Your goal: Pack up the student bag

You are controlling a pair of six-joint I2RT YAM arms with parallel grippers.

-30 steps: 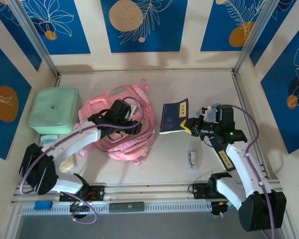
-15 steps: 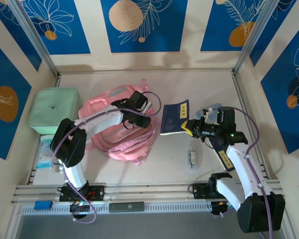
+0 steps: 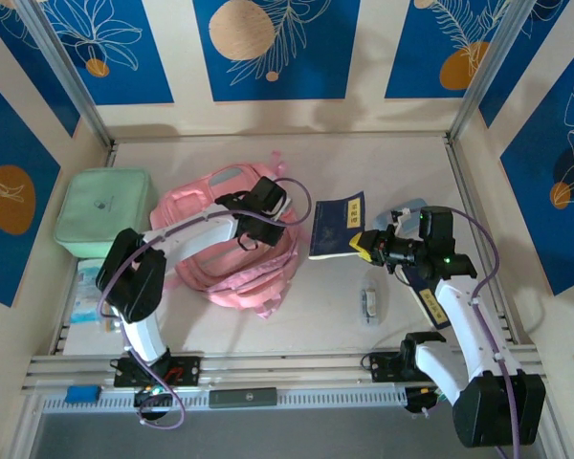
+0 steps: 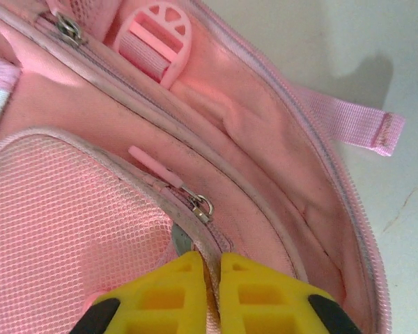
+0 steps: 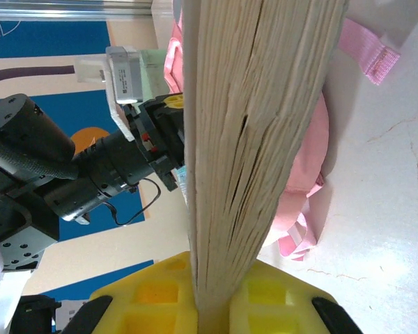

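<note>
Now, step: opening student bag (image 3: 225, 277).
Left gripper (image 4: 211, 261): pinched shut on its fabric.
Right gripper (image 5: 219, 275): clamps book (image 5: 258, 139).
Next: I'd pull it open, insert book.

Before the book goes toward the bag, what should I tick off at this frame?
1. Right gripper clamped on the book: ok, yellow pads press both sides of the page block.
2. Left gripper pinching the student bag: ok, fingers shut on the zippered rim below the zipper slider.
3. Main compartment unzipped: ok, pink lining shows inside the rim.
4. Mouth wide enough for the book: cannot tell.
5. Book clear of the bag: cannot tell; the top view puts it close beside the bag's right side.
</note>
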